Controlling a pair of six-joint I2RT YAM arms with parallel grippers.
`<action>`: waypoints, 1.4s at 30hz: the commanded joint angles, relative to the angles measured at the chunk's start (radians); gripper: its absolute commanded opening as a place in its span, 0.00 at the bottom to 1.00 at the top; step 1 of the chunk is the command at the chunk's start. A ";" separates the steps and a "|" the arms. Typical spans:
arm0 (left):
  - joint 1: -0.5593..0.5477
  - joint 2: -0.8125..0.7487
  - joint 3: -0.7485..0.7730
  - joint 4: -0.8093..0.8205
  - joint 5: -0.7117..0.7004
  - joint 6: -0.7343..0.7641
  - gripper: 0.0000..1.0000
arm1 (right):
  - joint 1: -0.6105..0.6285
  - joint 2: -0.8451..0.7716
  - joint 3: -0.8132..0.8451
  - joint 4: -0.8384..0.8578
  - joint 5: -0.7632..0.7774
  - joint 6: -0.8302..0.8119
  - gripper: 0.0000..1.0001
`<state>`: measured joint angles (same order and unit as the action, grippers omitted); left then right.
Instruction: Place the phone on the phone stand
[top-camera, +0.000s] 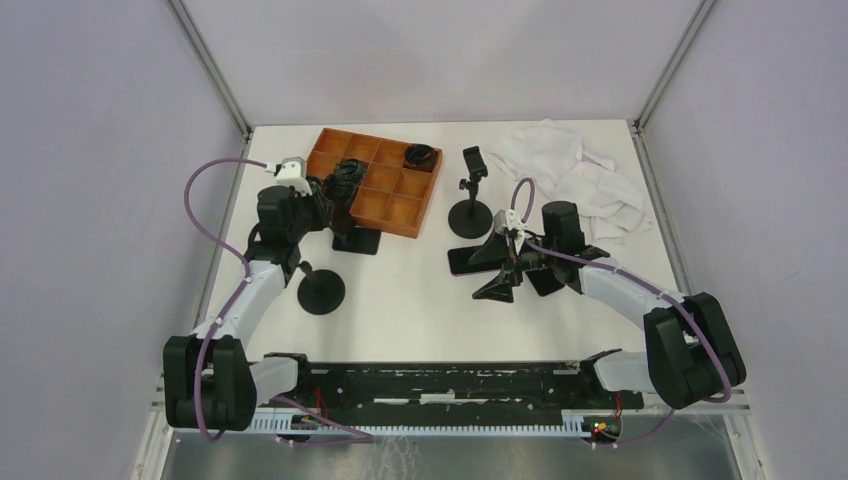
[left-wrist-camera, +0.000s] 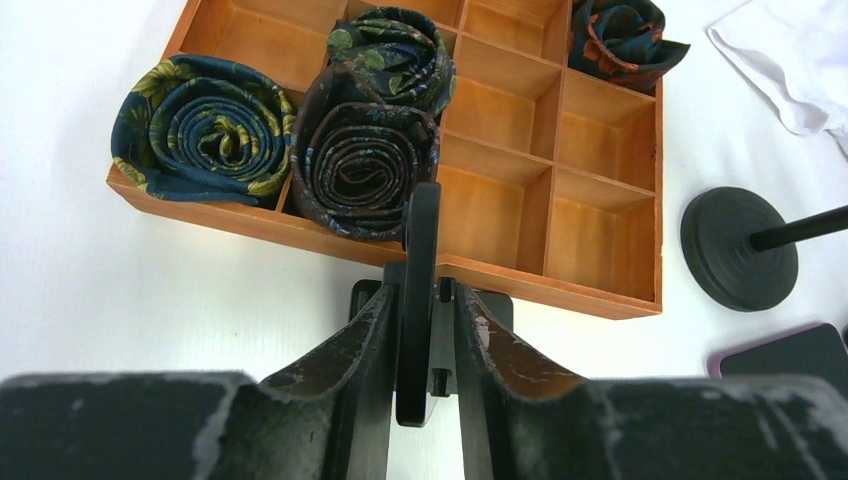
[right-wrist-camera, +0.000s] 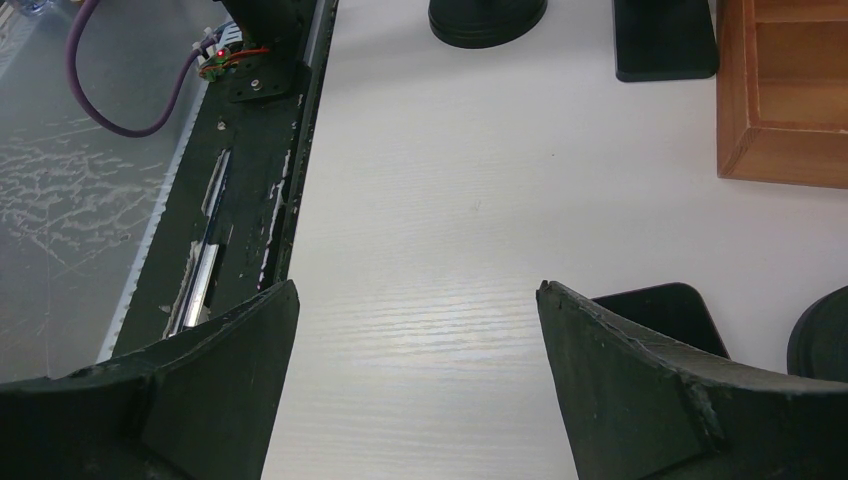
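The phone (top-camera: 462, 261) lay flat on the worktop (top-camera: 400, 320) near its middle, its long axis seemingly running left-to-right. It was just beside the right gripper (top-camera: 508, 268) and well apart from the left arm. The right fingers (right-wrist-camera: 640, 390) were spread wide with nothing between them. In the wrist view the phone's corner showed past 1 finger, off to the side rather than in the gap. The left gripper (left-wrist-camera: 420, 300) sat astride the upright plate of a phone stand (left-wrist-camera: 421, 220) by the wooden tray (left-wrist-camera: 560, 290) — clamped or free, I could not tell.
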<state>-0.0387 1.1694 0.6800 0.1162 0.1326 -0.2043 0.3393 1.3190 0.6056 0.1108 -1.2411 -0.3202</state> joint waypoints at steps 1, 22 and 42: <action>0.007 -0.009 0.014 0.007 -0.019 -0.010 0.35 | -0.002 -0.021 0.014 0.010 -0.027 -0.019 0.96; 0.007 -0.169 0.061 -0.108 -0.116 -0.039 1.00 | -0.002 0.002 0.110 -0.277 0.003 -0.267 0.96; -0.024 -0.296 0.184 -0.256 0.252 -0.056 1.00 | -0.220 -0.187 0.157 -0.541 0.271 -0.601 0.98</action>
<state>-0.0418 0.9138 0.8509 -0.1349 0.3027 -0.2424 0.1814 1.1721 0.7734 -0.4496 -0.9970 -0.9115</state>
